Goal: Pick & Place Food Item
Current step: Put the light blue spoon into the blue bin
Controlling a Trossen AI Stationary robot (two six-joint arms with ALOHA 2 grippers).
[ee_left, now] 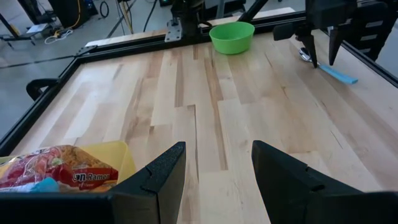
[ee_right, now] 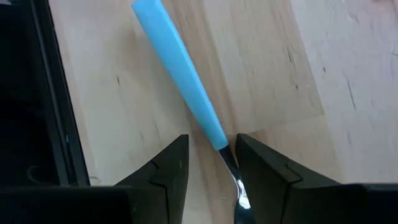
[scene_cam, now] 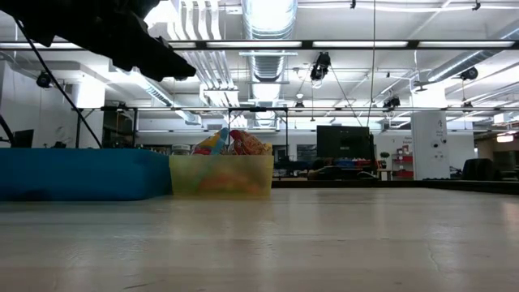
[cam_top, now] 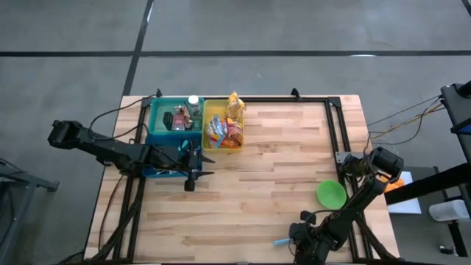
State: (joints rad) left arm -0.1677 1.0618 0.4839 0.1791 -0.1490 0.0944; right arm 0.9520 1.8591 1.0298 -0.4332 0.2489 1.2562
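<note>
Two grippers: both parted, both gripping nothing.
Right gripper (ee_right: 211,168): hanging low over the spoon (ee_right: 186,87), fingers straddling the neck where blue handle meets metal bowl; not yet clamping.
Left gripper (ee_left: 214,180): hovering beside the yellow bin (cam_top: 223,126), jaws apart and vacant.
Food: ramen packet (ee_left: 59,171) lying in the yellow bin, snack packets heaped with it; blue bin (cam_top: 173,118) adjoining.
Green bowl (cam_top: 330,193): sitting near the right arm, well apart from the bins.
Doing it well: likely squaring the left jaws over one packet, descending straight, pinching its middle rather than a loose edge.
</note>
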